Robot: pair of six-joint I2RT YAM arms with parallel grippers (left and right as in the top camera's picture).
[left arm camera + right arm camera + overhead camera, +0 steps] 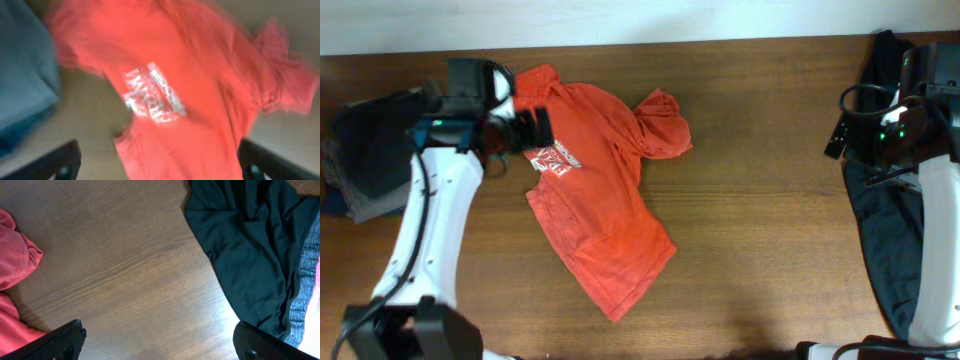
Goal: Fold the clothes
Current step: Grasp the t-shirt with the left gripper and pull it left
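Observation:
The red-orange T-shirt (600, 190) lies crumpled and slanted on the wooden table, its white lettering (552, 158) near its upper left. My left gripper (528, 130) hovers over the shirt's upper left shoulder, open and empty. In the blurred left wrist view the shirt (200, 100) fills the frame between the spread fingers (160, 167). A limp black garment (885, 240) lies along the right table edge. My right gripper (840, 125) is open and empty over bare wood beside it. The right wrist view shows the black garment (250, 255) and a shirt sleeve (15, 250).
A pile of dark grey and blue cloth (365, 155) lies at the left edge beside the left arm. Bare wood (760, 220) stretches between the shirt and the black garment. A striped grey band (305, 295) shows on the cloth at the far right.

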